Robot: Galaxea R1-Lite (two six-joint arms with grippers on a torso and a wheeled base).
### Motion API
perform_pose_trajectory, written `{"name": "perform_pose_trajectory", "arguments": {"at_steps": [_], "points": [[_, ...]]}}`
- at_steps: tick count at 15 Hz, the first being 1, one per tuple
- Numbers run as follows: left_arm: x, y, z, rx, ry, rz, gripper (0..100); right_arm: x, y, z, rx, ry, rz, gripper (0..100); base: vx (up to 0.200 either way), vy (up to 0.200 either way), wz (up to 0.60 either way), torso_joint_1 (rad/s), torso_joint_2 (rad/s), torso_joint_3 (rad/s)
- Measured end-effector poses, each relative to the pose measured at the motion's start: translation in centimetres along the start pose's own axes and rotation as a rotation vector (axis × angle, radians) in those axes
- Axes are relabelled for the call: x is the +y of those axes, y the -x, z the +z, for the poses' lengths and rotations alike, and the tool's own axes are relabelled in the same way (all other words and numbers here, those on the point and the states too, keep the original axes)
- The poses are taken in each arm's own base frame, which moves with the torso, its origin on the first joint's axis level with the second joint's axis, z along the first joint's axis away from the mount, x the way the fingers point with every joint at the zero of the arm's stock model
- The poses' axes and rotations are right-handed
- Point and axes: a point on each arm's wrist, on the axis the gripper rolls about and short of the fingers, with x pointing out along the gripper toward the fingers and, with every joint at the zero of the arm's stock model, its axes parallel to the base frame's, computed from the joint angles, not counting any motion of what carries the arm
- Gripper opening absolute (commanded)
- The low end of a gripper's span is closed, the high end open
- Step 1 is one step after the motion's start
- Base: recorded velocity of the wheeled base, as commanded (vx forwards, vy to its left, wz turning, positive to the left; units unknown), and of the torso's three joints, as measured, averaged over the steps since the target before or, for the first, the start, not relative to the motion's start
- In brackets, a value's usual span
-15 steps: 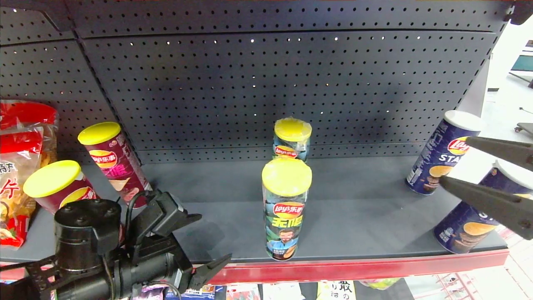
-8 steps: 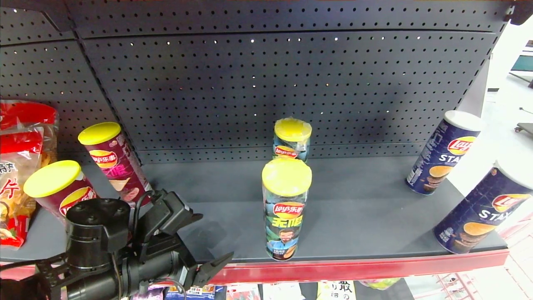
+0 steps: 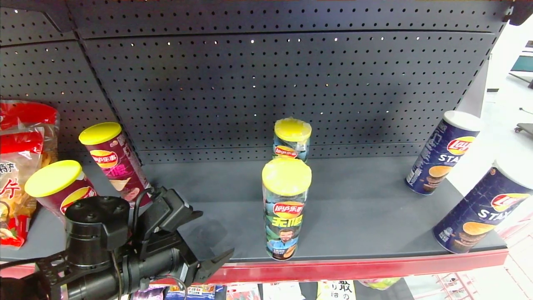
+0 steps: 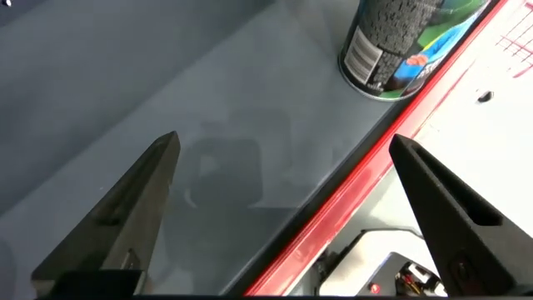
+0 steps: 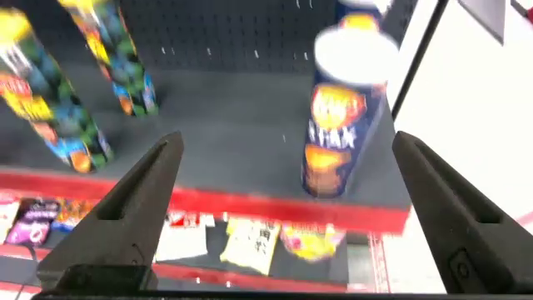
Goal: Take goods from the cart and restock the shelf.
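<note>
The dark grey shelf point(image 3: 366, 216) holds upright chip cans. Two green cans with yellow lids stand mid-shelf, one at the front point(image 3: 286, 208) and one behind it point(image 3: 292, 139). Two blue cans stand at the right end, one far point(image 3: 443, 152) and one near point(image 3: 483, 212). My left gripper point(image 3: 212, 237) hovers open and holding nothing over the shelf's front edge, left of the front green can point(image 4: 391, 50). My right gripper point(image 5: 287, 142) is open and holding nothing, back from the shelf, facing the near blue can point(image 5: 346, 125).
Two maroon cans with yellow lids point(image 3: 114, 158) point(image 3: 58, 187) and red snack bags point(image 3: 16, 166) fill the shelf's left end. A perforated back panel point(image 3: 266, 83) rises behind. The red shelf lip point(image 3: 374, 262) runs along the front, with packaged goods on the level below point(image 5: 250, 242).
My open right gripper, seen a second ago beside the blue cans, has pulled out of the head view to the right. My left gripper has edged slightly right.
</note>
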Motion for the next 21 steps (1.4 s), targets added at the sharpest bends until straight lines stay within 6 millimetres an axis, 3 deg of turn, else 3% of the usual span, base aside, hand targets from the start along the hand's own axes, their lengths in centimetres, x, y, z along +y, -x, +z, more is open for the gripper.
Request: {"name": "perform_pose_trajectory", "arguments": {"at_steps": [5,9,16,21], "points": [[0.1,-0.4,0.3,-0.006,-0.002,0.0,100,0.0,1.2,-5.5,0.036,0.005,-0.02,100,0.0,0.0,0.0,0.0,0.0,0.0],[0.0,-0.7,0.6,-0.013,-0.007,-0.008,100,0.2,0.9,-8.1,0.068,0.001,-0.103,100,0.0,0.0,0.0,0.0,0.0,0.0],[-0.4,-1.7,0.9,-0.014,-0.017,-0.032,100,0.6,-1.1,-11.7,0.015,-0.001,0.059,100,0.0,0.0,0.0,0.0,0.0,0.0],[-0.4,-2.8,1.2,-0.011,-0.02,-0.019,100,0.6,-1.2,-12.2,0.031,-0.004,0.051,100,0.0,0.0,0.0,0.0,0.0,0.0]]}}
